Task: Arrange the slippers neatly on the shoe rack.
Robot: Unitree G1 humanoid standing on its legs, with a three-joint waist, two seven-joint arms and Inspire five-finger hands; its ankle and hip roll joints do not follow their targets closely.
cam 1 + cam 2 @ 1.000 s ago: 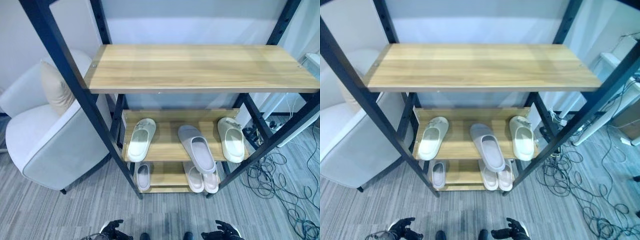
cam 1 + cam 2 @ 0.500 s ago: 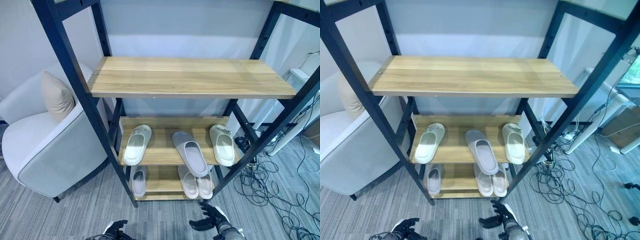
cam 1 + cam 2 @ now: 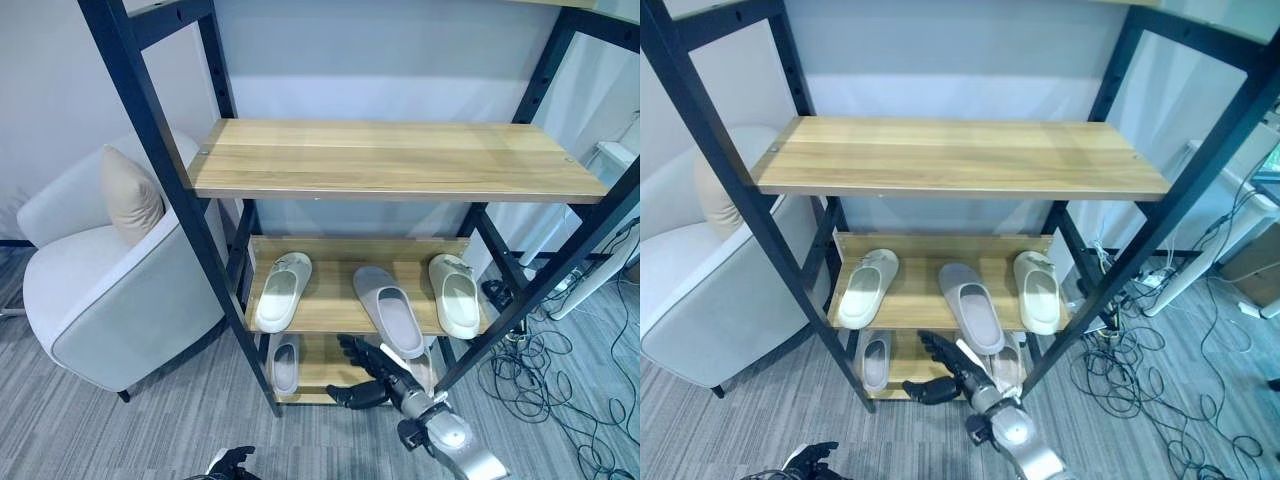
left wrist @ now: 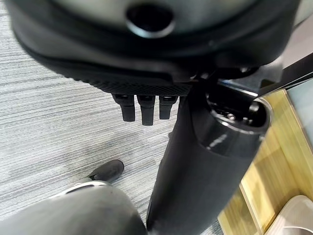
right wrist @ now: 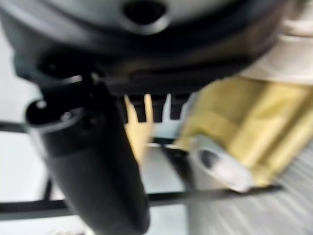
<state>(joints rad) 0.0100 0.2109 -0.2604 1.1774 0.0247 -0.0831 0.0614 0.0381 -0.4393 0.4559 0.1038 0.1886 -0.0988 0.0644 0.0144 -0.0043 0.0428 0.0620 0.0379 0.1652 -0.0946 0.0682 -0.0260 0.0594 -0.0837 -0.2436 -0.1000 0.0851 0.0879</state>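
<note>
Slippers on a black metal shoe rack [image 3: 160, 170] with wooden shelves: on the middle shelf [image 3: 325, 305], a pale cream slipper [image 3: 281, 290] at left, a grey slipper [image 3: 390, 310] lying askew at centre with its heel past the front edge, and a second cream slipper [image 3: 456, 294] at right. More pale slippers [image 3: 284, 363] sit on the bottom shelf. Right robot hand [image 3: 372, 376], fingers spread, reaches before the bottom shelf, below the grey slipper. Left robot hand [image 3: 232, 464] hangs low, fingers spread, holding nothing. White armchair [image 3: 110, 310] stands beside the rack.

Wall [image 3: 380, 60]: pale, plain, across the top.
Floor [image 3: 90, 425]: grey striped carpet.
Armchair [image 3: 110, 300]: white, left, tan cushion [image 3: 128, 195].
</note>
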